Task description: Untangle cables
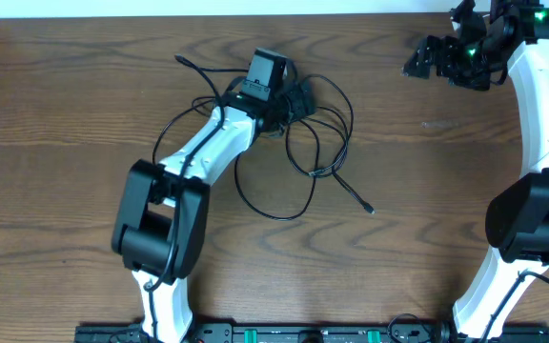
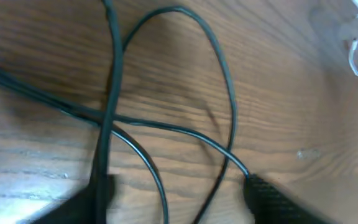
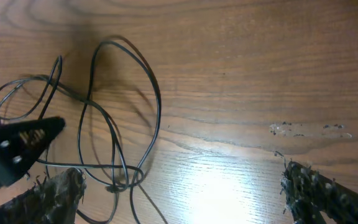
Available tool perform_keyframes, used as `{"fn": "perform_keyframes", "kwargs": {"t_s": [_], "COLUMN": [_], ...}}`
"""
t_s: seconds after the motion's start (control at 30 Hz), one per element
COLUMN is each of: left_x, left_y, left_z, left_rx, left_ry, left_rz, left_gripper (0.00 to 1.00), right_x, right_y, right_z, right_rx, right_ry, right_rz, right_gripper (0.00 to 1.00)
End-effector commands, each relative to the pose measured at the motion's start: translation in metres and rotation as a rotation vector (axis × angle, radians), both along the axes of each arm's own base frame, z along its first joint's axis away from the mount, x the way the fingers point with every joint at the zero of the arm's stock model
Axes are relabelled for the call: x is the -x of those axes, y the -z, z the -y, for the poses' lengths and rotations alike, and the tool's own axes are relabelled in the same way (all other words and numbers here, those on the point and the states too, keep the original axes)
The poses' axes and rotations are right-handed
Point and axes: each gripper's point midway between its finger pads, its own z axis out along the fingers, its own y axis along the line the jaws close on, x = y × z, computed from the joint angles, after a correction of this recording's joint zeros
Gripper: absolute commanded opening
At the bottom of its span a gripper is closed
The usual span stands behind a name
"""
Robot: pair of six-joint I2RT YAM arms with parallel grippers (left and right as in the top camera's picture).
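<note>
Black cable (image 2: pixel 114 74) strands sit between your left gripper's (image 2: pixel 178 185) parted fingers, ungripped; your right gripper (image 3: pixel 182 180) gapes wide, empty.

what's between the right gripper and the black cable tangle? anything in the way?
Nothing in the way. The overhead view shows only bare wood of the table between the right gripper and the nearest loop of the black cable.

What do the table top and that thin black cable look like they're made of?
The table looks like wood or a wood-look laminate: brown, with streaky grain and a soft sheen where the light hits it. The black cable probably has a rubber or plastic jacket: it is smooth, slightly glossy, and bends in loose loops.
</note>
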Motion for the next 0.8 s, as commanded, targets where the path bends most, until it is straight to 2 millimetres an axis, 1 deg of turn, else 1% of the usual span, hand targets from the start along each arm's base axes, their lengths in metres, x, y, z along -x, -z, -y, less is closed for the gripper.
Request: {"fn": "perform_keyframes", "kwargs": {"t_s": [0.0,0.03,0.1,0.17,0.2,0.27,0.3,0.33,0.37,0.4,0.43,0.5,0.53,0.6,0.77], "left_x": [0.0,-0.001,-0.003,-0.005,-0.006,-0.006,-0.004,-0.001,0.007,0.01,0.015,0.024,0.032,0.043,0.07], "left_y": [0.003,0.002,-0.004,-0.019,-0.031,-0.061,-0.086,-0.101,-0.136,-0.144,-0.162,-0.192,-0.213,-0.244,-0.309], "left_z": [-0.002,-0.003,-0.006,-0.008,-0.009,-0.009,-0.01,-0.011,-0.013,-0.014,-0.016,-0.02,-0.023,-0.028,-0.041], "left_rx": [-0.003,-0.006,-0.014,-0.033,-0.042,-0.059,-0.069,-0.073,-0.065,-0.063,-0.06,-0.055,-0.049,-0.035,-0.023], "left_ry": [-0.016,-0.011,0.002,0.042,0.067,0.119,0.15,0.164,0.18,0.18,0.185,0.19,0.192,0.185,0.174], "left_rz": [-0.006,0.001,0.023,0.083,0.122,0.217,0.285,0.322,0.392,0.408,0.446,0.512,0.563,0.632,0.807], "left_gripper": [0.25,0.09,0.07,0.07,0.07,0.07,0.07,0.07,0.07,0.07,0.07,0.07,0.07,0.07,0.07], "right_x": [0.004,0.004,0.006,0.008,0.009,0.01,0.01,0.01,0.01,0.01,0.011,0.011,0.011,0.011,0.013], "right_y": [0.005,0.008,0.013,0.018,0.021,0.024,0.025,0.026,0.026,0.026,0.026,0.026,0.026,0.026,0.026], "right_z": [-0.002,-0.003,-0.007,-0.012,-0.015,-0.02,-0.024,-0.027,-0.032,-0.033,-0.037,-0.042,-0.045,-0.051,-0.064], "right_rx": [0.002,0.002,0.001,0.001,0.0,0.001,0.001,0.001,0.001,0.001,0.002,0.002,0.002,0.004,0.008], "right_ry": [-0.01,-0.014,-0.023,-0.033,-0.04,-0.05,-0.058,-0.065,-0.076,-0.079,-0.087,-0.099,-0.106,-0.12,-0.157], "right_rz": [-0.014,-0.019,-0.026,-0.037,-0.044,-0.048,-0.046,-0.044,-0.041,-0.041,-0.042,-0.04,-0.038,-0.033,-0.025], "right_gripper": [0.99,0.99,0.99,0.99,0.99,0.99,0.99,0.99,0.99,0.99,0.99,0.99,0.99,0.99,0.99]}}
